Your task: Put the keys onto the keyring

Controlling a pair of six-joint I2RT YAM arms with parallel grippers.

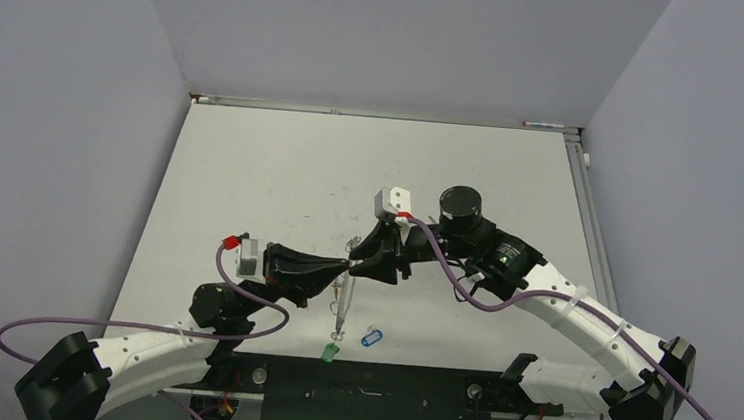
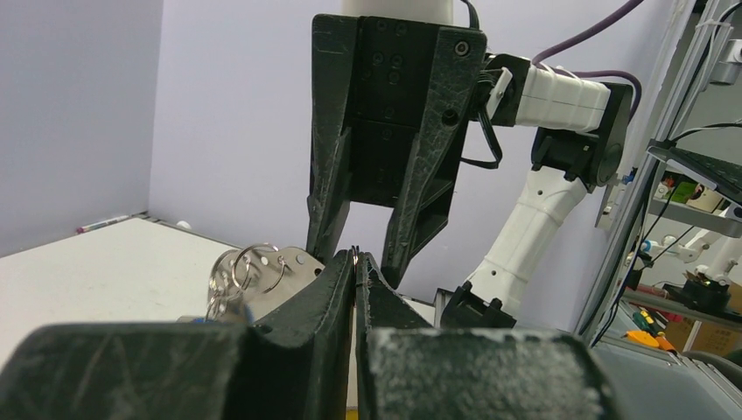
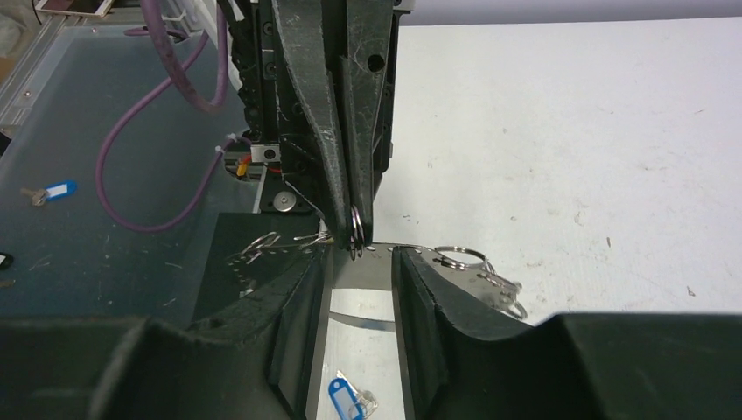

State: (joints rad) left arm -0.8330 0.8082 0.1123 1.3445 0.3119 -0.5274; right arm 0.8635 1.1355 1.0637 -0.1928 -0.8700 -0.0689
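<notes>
Right wrist: the left gripper (image 3: 353, 229) is clamped on a thin loop, probably the keyring (image 3: 353, 251). The right gripper (image 3: 360, 259), jaws apart, sits at its six o'clock.

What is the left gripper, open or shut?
Shut: the left gripper has its fingers pressed together, pinching the thin keyring wire at their tips.

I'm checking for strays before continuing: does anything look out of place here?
Yes: one blue-tagged key lies off the white table, on the grey surface at the left of the right wrist view. It looks dropped.
</notes>
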